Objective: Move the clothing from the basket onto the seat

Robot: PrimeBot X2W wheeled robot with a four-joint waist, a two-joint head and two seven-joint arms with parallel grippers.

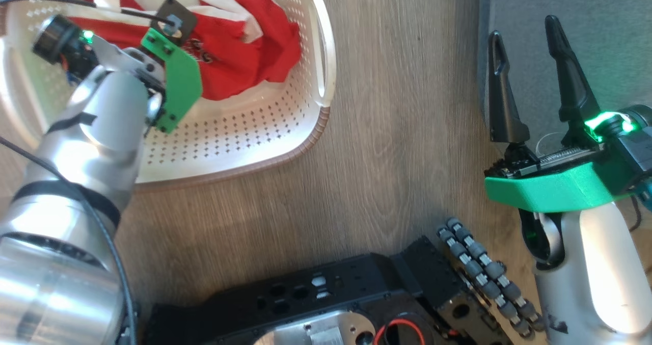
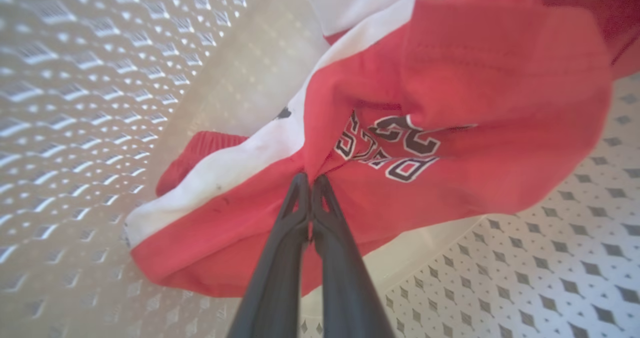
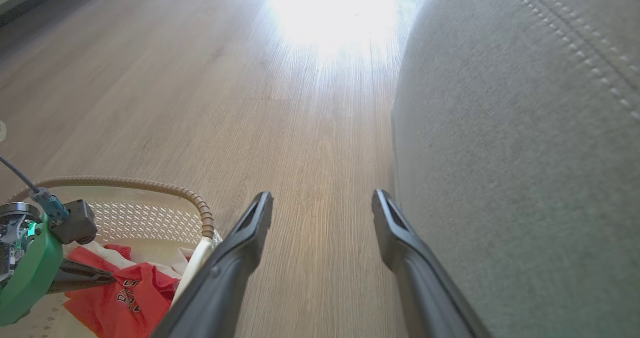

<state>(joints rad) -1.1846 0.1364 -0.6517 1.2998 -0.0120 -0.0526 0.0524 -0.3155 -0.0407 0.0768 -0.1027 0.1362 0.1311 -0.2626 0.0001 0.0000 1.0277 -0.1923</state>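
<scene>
Jaws of the left gripper [image 2: 310, 179] pinch soft red clothing [image 2: 500, 78] in the perforated white basket [image 2: 75, 103]; right gripper [image 1: 523, 27] stands wide open near the grey seat [image 3: 525, 153].

The clothing [image 2: 500, 78] is soft matt cloth, red with white trim. The basket [image 1: 244, 146] is smooth white perforated plastic with a faint gloss; its rim is brown with a woven texture. The seat [image 3: 500, 153] is grey matt fabric with a stitched seam. The floor [image 1: 397, 131] shows wood grain with a satin sheen. The fingers of the right gripper [image 1: 524, 28] look like smooth dark plastic.
</scene>
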